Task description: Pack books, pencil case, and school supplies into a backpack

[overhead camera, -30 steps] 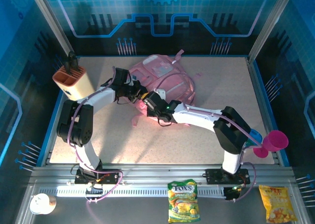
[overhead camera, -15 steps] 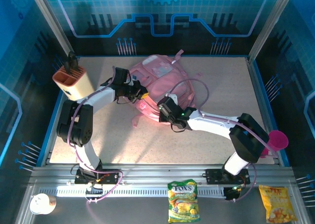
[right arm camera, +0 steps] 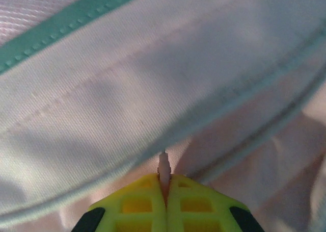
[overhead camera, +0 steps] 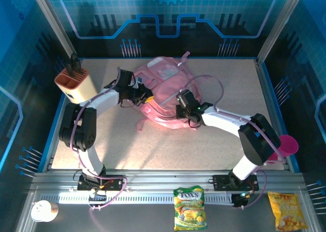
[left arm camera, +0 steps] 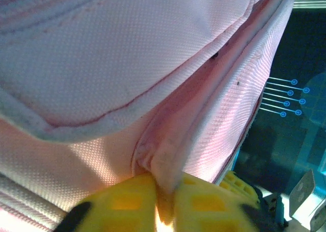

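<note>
The backpack (overhead camera: 167,88) is lying flat on the far middle of the table (overhead camera: 214,140), and from above nothing is showing of what it is holding; no book or pencil case is visible anywhere on the surface. At the table's left edge a beige holder (overhead camera: 76,92) with an orange top is standing tilted, with a few dark things (overhead camera: 74,65) sticking up out of its slots. A pink cup (overhead camera: 288,145) is sitting at the right edge, beside the right arm's elbow. The bag is showing as pink woven fabric with a pale patch (overhead camera: 164,69) near its far end, piped seams and loose straps (overhead camera: 140,125) trailing toward the near side. The left gripper (overhead camera: 144,97) is pressing in at the bag's left side; in the left wrist view the backpack (left arm camera: 153,63) is looming close, and the left gripper (left arm camera: 164,204) is clenching its yellow fingers (left arm camera: 122,201) on a bunched fold of that fabric just under a seam. The right gripper (overhead camera: 181,107) is resting on the bag's near right part. In the right wrist view the backpack (right arm camera: 153,89) is showing pale panels and a teal strip (right arm camera: 66,20), and the right gripper (right arm camera: 165,194) is pinching a thin pale tab (right arm camera: 163,166) between its closed yellow fingers (right arm camera: 137,204). Two snack bags (overhead camera: 189,207) are lying on the metal rail in front of the arm bases.
</note>
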